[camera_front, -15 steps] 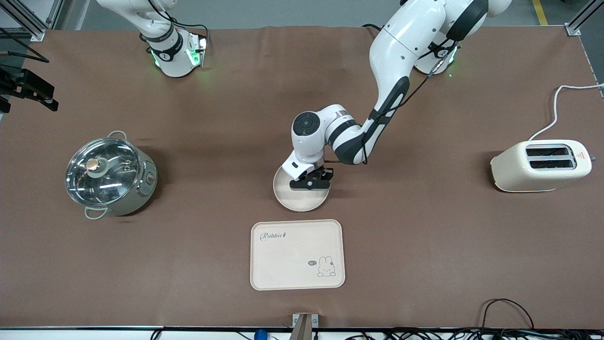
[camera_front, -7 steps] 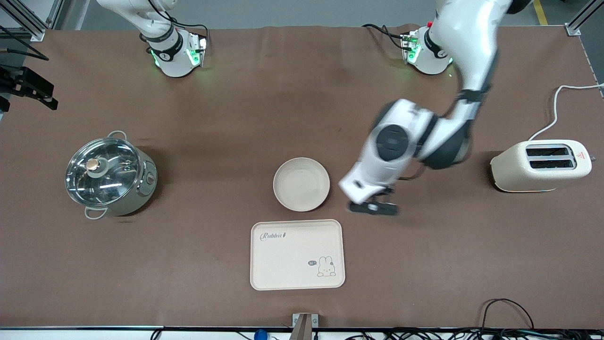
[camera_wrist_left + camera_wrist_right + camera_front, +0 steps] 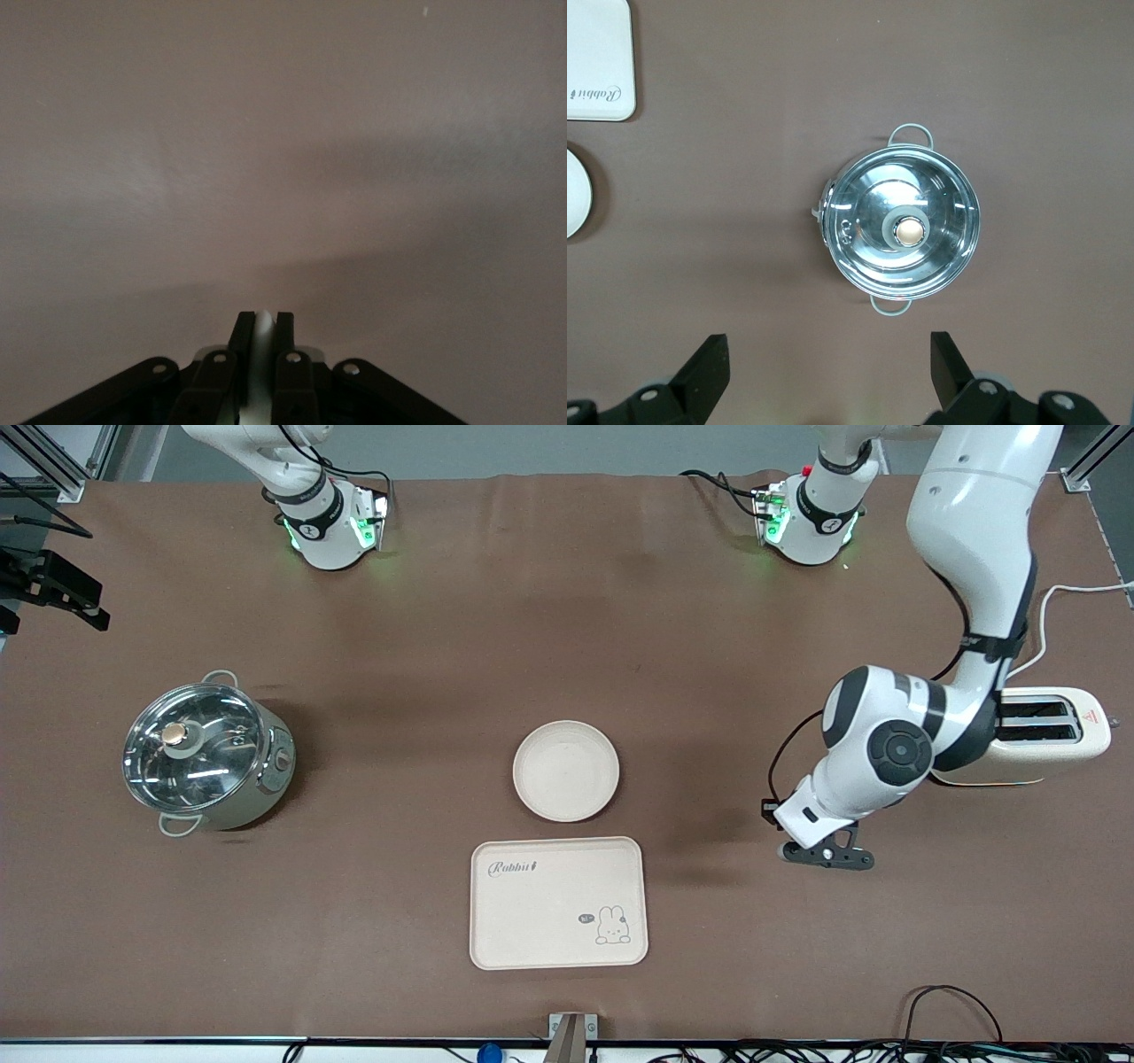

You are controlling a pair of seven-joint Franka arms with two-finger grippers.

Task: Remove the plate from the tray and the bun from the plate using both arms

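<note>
The round cream plate (image 3: 566,771) lies flat on the brown table, just farther from the front camera than the rabbit tray (image 3: 557,902). Its edge also shows in the right wrist view (image 3: 574,205). My left gripper (image 3: 828,856) hangs low over bare table between the tray and the toaster. In the left wrist view (image 3: 262,317) its fingers are pressed together round a thin pale strip that I cannot identify. My right gripper (image 3: 827,345) is open wide and empty, high above the table near the pot. The bun is out of view.
A steel pot (image 3: 205,751) with a glass lid stands toward the right arm's end and shows in the right wrist view (image 3: 902,221). A cream toaster (image 3: 1045,735) with a white cord stands toward the left arm's end, partly hidden by the left arm.
My left gripper let go of the plate's rim and swung away toward the toaster. The plate stays where it was. The right arm has not moved.
</note>
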